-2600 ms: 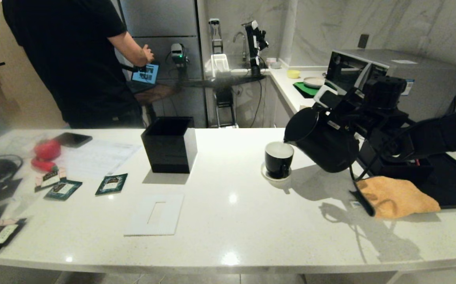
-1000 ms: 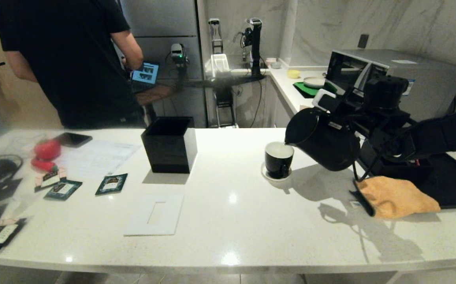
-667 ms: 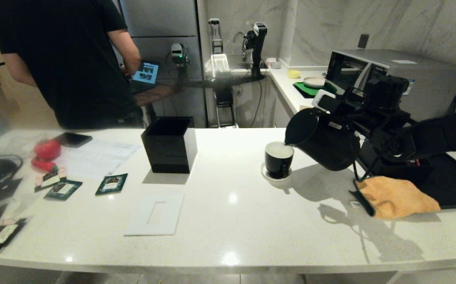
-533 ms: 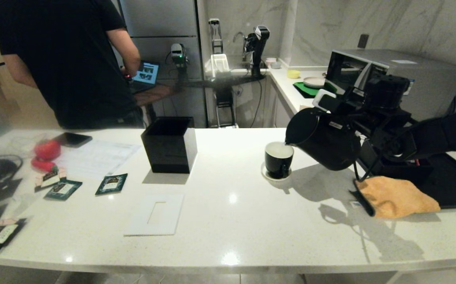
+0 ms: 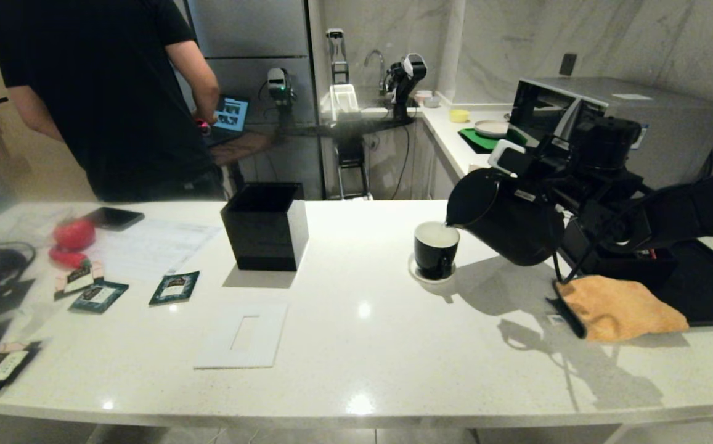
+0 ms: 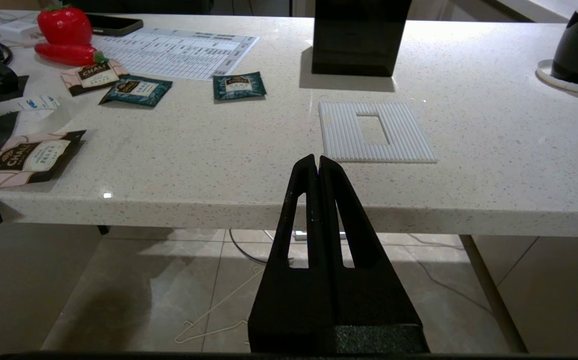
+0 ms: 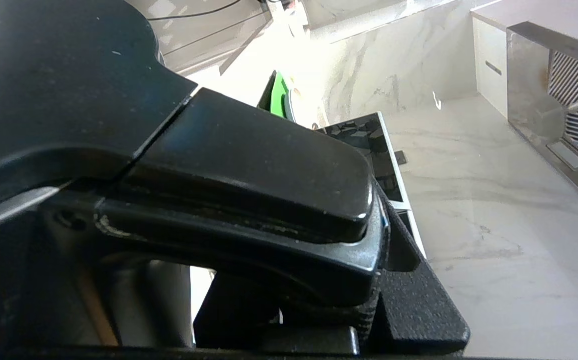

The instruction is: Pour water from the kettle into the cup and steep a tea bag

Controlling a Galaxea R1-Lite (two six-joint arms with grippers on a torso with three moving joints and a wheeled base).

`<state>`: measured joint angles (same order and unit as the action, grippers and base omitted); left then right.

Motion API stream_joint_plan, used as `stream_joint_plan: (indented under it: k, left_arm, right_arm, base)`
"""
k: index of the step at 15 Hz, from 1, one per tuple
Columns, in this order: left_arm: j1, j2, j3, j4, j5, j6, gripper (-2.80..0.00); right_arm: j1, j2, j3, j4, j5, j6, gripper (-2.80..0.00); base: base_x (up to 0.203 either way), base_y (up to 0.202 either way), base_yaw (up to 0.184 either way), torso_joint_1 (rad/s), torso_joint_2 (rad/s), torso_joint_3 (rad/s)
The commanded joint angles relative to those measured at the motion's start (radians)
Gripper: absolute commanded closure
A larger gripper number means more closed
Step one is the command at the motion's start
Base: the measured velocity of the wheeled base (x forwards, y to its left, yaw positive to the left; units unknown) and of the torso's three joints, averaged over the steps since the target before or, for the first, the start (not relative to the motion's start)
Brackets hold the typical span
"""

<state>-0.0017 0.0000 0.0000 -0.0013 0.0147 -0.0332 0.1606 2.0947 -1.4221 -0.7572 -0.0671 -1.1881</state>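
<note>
Bare counter (image 5: 368,290) lies between black box (image 5: 265,226) and cup (image 5: 435,249); kettle (image 5: 507,216) overhangs cup.

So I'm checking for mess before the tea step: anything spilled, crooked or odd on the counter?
No spill shows around the cup or its saucer. The kettle is tilted on purpose, lip over the cup, held by the right gripper. Only untidy bit: the orange cloth lies crumpled by the black tray.
</note>
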Motion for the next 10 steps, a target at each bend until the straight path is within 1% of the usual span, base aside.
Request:
stream_joint_plan:
  k: [1,10]
  left_arm:
    - [0.0,0.002,0.0,0.0,0.001,-0.001,0.0]
    - [0.0,0.001,0.0,0.0,0.001,-0.001,0.0]
  right_arm:
    - [0.0,0.001,0.0,-0.005,0.0,-0.007,0.0]
    - [0.0,0.001,0.015,-0.007,0.001,-0.005,0.0]
  base:
    - [0.0,0.0,0.0,0.0,0.0,0.0]
    - [0.0,0.0,0.0,0.0,0.0,0.0]
